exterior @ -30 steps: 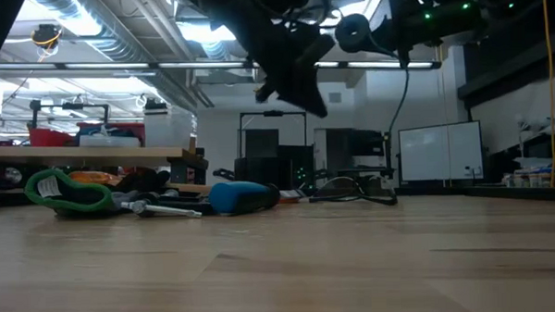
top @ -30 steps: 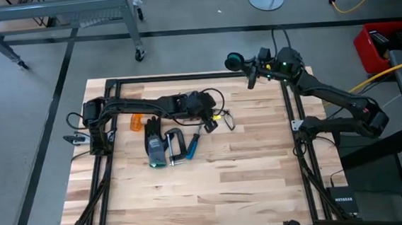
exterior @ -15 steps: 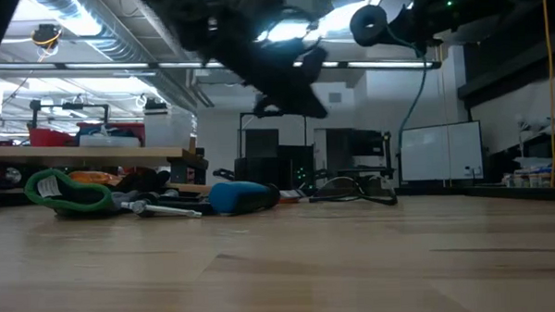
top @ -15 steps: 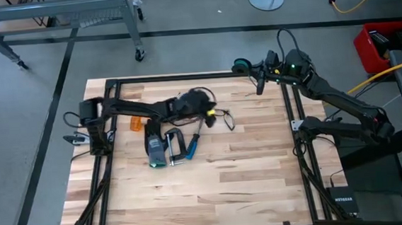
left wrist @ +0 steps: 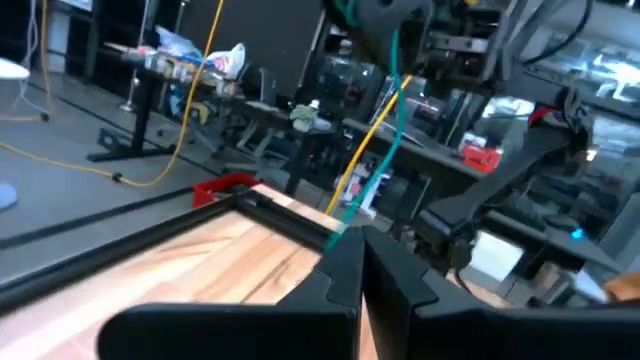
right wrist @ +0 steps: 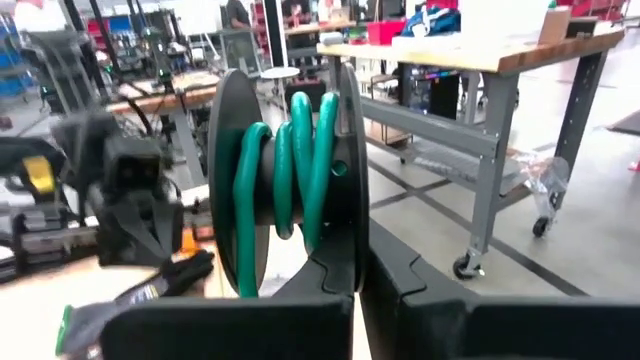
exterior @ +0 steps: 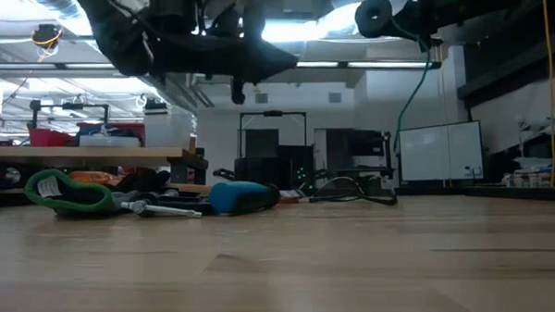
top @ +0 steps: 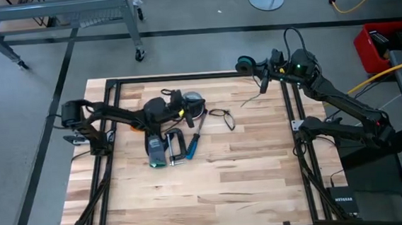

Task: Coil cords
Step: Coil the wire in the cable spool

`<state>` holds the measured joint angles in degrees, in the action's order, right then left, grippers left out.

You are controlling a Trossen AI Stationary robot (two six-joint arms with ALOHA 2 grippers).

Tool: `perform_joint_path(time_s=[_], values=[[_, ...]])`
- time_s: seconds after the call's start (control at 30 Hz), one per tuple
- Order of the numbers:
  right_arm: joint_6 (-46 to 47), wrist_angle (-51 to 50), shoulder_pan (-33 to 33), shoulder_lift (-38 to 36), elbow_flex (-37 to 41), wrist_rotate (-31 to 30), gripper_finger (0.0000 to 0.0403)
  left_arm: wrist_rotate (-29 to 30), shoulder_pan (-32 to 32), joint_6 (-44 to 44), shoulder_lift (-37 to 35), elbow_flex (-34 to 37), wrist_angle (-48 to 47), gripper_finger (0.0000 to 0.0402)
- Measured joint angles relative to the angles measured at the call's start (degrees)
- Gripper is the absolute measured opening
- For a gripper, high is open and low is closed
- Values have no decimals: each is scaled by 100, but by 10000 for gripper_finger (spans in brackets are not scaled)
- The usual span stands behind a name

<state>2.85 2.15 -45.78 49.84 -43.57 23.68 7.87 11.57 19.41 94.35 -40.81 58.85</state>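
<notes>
High view: the left claw (top: 174,98) hangs over the far-left part of the wooden tabletop (top: 213,189), its fingers pressed together on nothing, just above a round grey tape roll (top: 194,102). A pair of black-framed glasses (top: 222,116) lies just right of that roll, beside a blue-handled screwdriver (top: 191,144); a metal clamp (top: 175,144) and a dark glove (top: 154,145) lie nearer the left. The right claw (top: 252,65) reaches past the tabletop's far edge, shut on a small dark spool (top: 242,65), and a thin teal-green cord (top: 263,85) trails from there down toward the wood.

Low view: the spool (exterior: 373,16) shows high up, with the teal cord (exterior: 414,86) hanging in a long curve below it, something the overhead picture hardly gives. The black-framed glasses lie far back, near the blue handle (exterior: 242,195).

Left wrist view: the shut fingers (left wrist: 340,275) point at the other arm, from which the teal cord (left wrist: 385,100) drops; a thick yellow cable (left wrist: 195,90) runs beyond.

Right wrist view: only here do the windings show, several turns of teal cord (right wrist: 300,165) around the spool's core (right wrist: 270,190), the flanges seemingly held between the fingers (right wrist: 325,270).

The word NETGEAR can be read in the high view, on the black box at bottom right.
</notes>
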Motion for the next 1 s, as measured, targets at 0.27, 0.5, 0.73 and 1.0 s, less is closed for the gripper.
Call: perform_joint_path(time_s=[0.27,0.5,0.73,1.0], values=[[165,163,2,4,0,147,2,-375,-48,79,986,-750,166,22],[297,149,7,4,0,325,2,-558,-81,-1101,1696,-1843,63,85],[300,153,7,7,2,550,2,-559,-83,-2137,2258,-2837,-1051,116],[300,189,7,7,4,649,2,-584,-81,-2587,2918,-3676,-1203,117]])
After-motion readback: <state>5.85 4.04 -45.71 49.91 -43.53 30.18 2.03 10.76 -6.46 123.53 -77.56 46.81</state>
